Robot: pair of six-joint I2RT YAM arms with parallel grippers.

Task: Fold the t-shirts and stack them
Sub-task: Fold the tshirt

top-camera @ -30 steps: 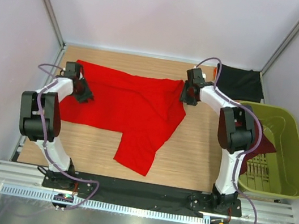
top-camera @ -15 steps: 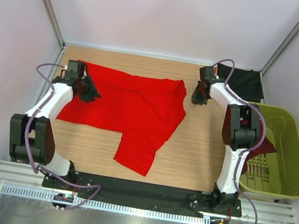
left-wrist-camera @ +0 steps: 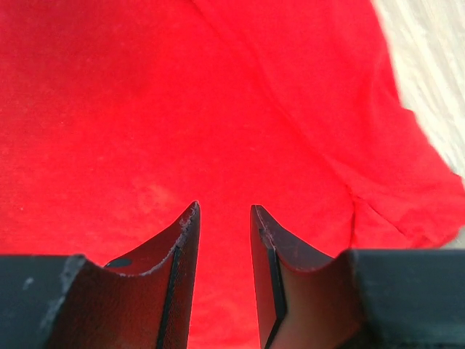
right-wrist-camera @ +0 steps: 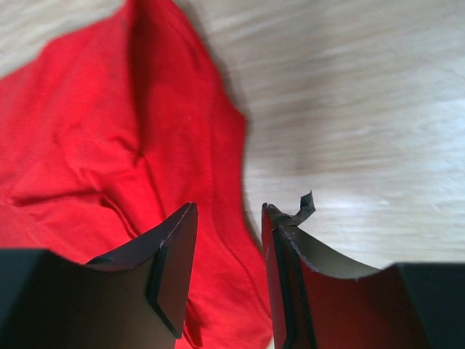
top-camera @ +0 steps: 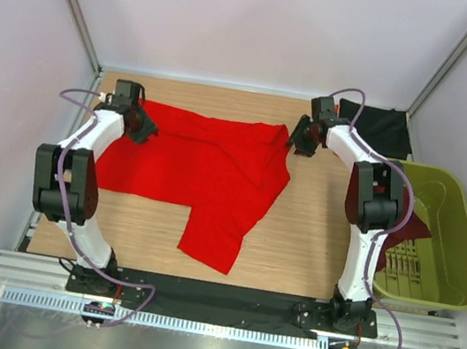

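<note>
Right gripper (top-camera: 298, 140) is back at the upper-right corner of the red t-shirt (top-camera: 208, 166), and left gripper (top-camera: 143, 124) has moved to the upper-left corner. Both jaws are narrowly parted, seemingly empty, poised to pinch for folding.

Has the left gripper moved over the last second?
Yes. The left gripper went toward the table's far edge, over the red shirt.

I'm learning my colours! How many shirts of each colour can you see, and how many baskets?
Red shirt: 1
Black shirt: 1
Dark maroon shirt: 1
Green basket: 1
Total: 4
</note>
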